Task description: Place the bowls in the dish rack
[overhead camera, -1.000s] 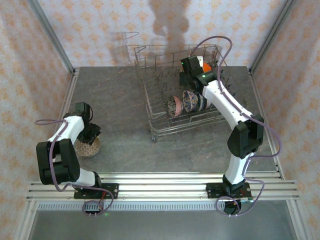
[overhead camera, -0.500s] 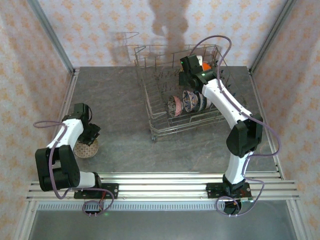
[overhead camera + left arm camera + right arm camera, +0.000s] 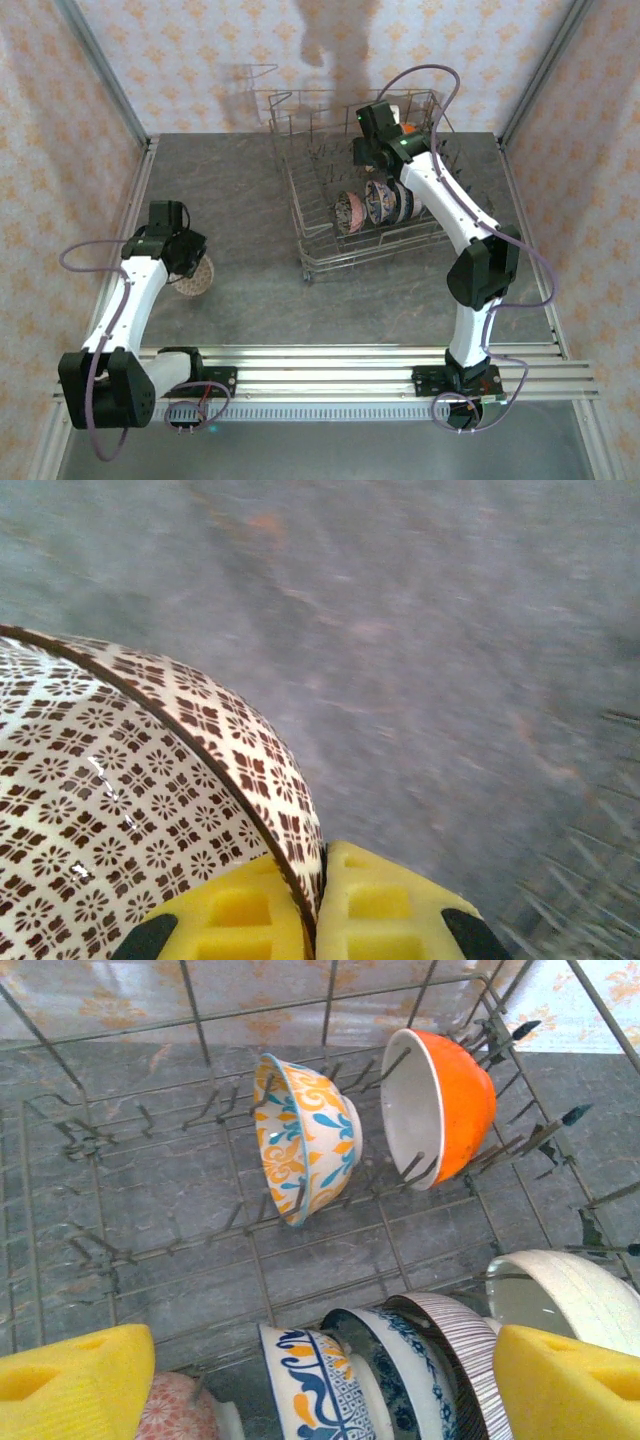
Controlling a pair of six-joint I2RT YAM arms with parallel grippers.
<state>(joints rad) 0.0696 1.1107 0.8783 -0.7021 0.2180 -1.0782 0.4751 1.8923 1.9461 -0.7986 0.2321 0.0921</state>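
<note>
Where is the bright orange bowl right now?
In the right wrist view it's at the upper right: the orange bowl stands on its edge between prongs of the dish rack, just right of the yellow-and-blue flowered bowl.

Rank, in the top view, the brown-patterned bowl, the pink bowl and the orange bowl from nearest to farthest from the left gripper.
1. The brown-patterned bowl: on the left, its rim pinched in the left gripper.
2. The pink bowl: leftmost in the near row of the dish rack.
3. The orange bowl: toward the rack's far right corner.
</note>
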